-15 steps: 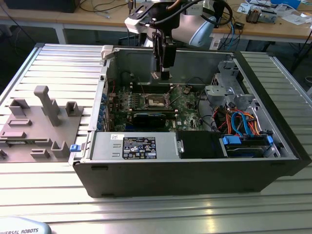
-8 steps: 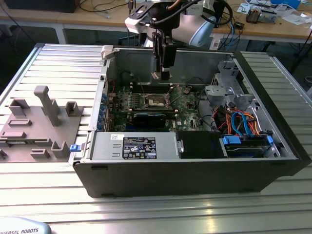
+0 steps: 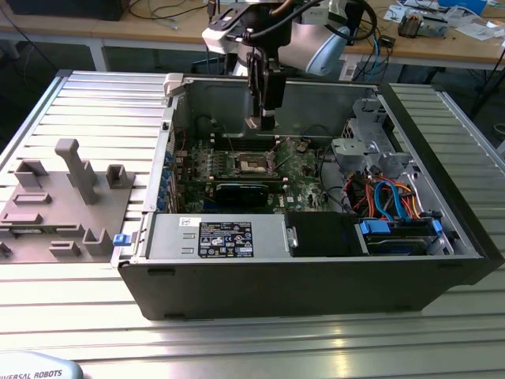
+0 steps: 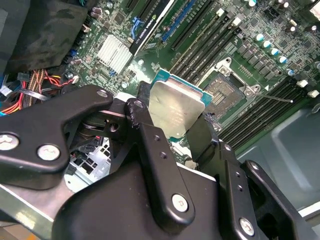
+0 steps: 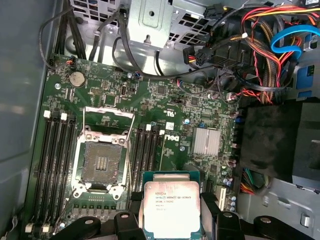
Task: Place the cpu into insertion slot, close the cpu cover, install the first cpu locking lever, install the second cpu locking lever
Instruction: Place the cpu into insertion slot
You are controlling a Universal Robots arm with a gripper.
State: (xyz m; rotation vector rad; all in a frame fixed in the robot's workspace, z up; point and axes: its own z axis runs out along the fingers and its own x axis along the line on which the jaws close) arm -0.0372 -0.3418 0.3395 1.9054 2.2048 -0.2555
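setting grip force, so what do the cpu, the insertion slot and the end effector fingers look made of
The cpu: silvery metal lid with a dull brushed sheen, on a teal-green edged base. The insertion slot: dark recess, probably plastic, with a bright steel-looking rim. The end effector fingers: matte black, plastic or coated metal; the look leaves that open.

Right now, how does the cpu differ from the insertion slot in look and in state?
The cpu shows a silvery metal face; the insertion slot is a dark recess. The cpu is clamped in the gripper above the green board; the insertion slot sits in that board, uncovered and empty. Both are square and look alike in size.
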